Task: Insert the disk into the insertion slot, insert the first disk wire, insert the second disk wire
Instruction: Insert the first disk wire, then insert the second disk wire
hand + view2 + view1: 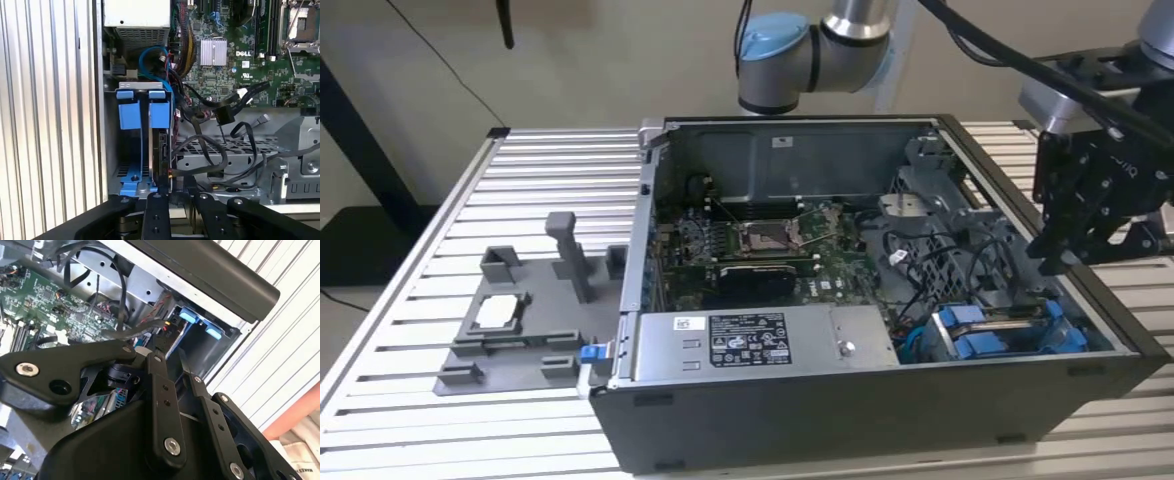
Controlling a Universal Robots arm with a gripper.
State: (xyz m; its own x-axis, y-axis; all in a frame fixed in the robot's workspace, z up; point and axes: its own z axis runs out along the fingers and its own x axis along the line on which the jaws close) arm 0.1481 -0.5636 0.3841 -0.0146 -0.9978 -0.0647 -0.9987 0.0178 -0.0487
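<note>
The wall (587, 60) at the back is plain beige, evenly lit, with no hard shadows. A thin black cable (448, 64) slants down across it. The surface (534, 160) is pale ribbed metal — long slats side by side with a soft sheen. At the exterior view's left a black post (354, 130) leans past its edge — below it a dark base (360, 245) on the tan floor (336, 335).

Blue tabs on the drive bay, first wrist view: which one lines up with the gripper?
The blue tab nearer the motherboard; the gripper sits in line with it. The other blue tab is beside the case's outer wall, away from the motherboard.
</note>
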